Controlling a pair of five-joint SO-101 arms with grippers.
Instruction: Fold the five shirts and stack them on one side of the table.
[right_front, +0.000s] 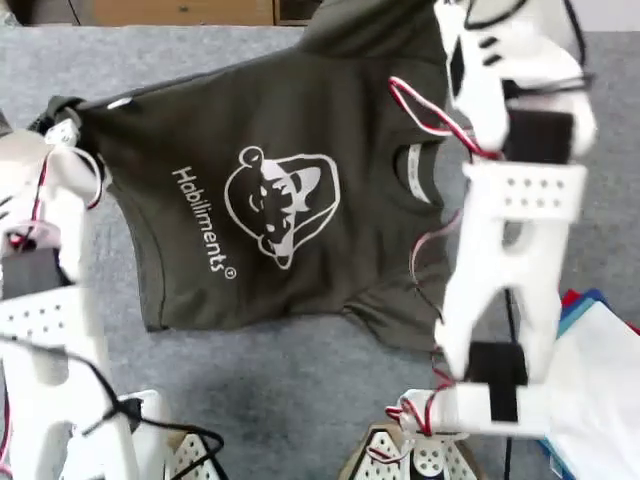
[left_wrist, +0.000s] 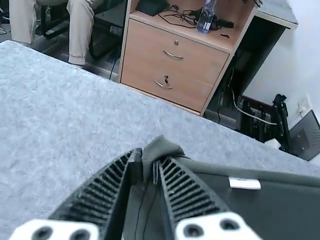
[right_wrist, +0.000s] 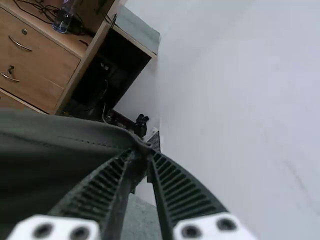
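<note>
So the dark olive cotton t-shirt with the white cartoon print is partly lifted off the grey felt-covered table. Its long axis runs side to side, with the collar pointed at the right edge and the hem at the left edge. The hem's far corner is pinched between the fingers of the left gripper, well above the felt near the far left corner. A sleeve-side fold is clamped in the right gripper and held up off the table. A folded pile of shirts, white over blue and red, is parked at the near right corner. Behind the table, a clear plastic bottle and black cables are kept in the wooden drawer cabinet's open shelf.
</note>
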